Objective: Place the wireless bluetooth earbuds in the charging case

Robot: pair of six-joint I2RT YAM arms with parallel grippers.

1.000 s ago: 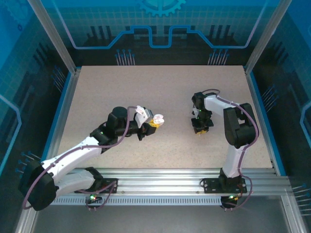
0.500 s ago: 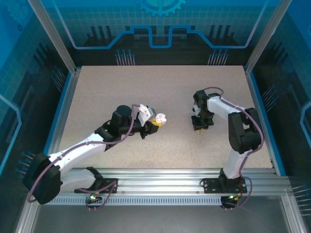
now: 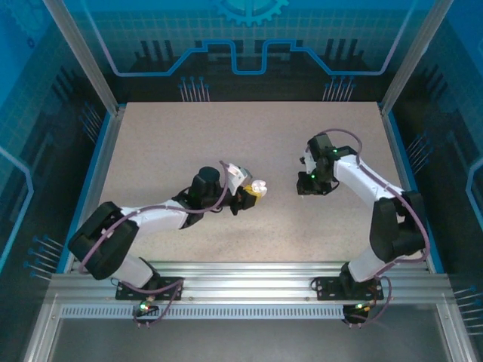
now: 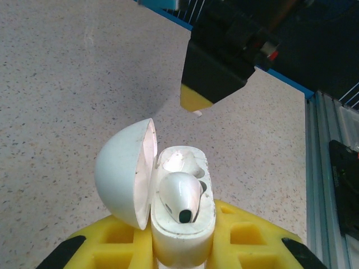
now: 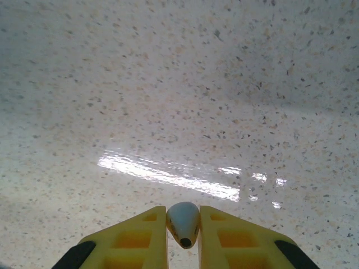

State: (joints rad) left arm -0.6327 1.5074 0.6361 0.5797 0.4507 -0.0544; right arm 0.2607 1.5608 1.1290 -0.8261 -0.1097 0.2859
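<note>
My left gripper (image 4: 182, 246) is shut on a white charging case (image 4: 182, 224), held upright with its round lid (image 4: 123, 174) swung open to the left. One white earbud (image 4: 179, 196) sits in the case's near slot; the far slot (image 4: 179, 159) is bare. In the top view the case (image 3: 259, 186) is at table centre, held by the left gripper (image 3: 253, 194). My right gripper (image 5: 183, 232) is shut on a second white earbud (image 5: 183, 221), pinched between its yellow fingers (image 5: 140, 238) above the bare table. In the top view the right gripper (image 3: 303, 183) hangs just right of the case, and in the left wrist view it appears as a black and yellow block (image 4: 216, 73) beyond the case.
The speckled beige table (image 3: 189, 143) is ringed by a blue rim and aluminium frame posts (image 3: 83, 56). A metal rail (image 3: 249, 275) runs along the near edge by the arm bases. Open tabletop lies on all sides of the two grippers.
The left gripper carried the open case right, towards the centre. The right gripper lifted and swung up and left, its arm stretching out, so the two grippers now stand closer.
</note>
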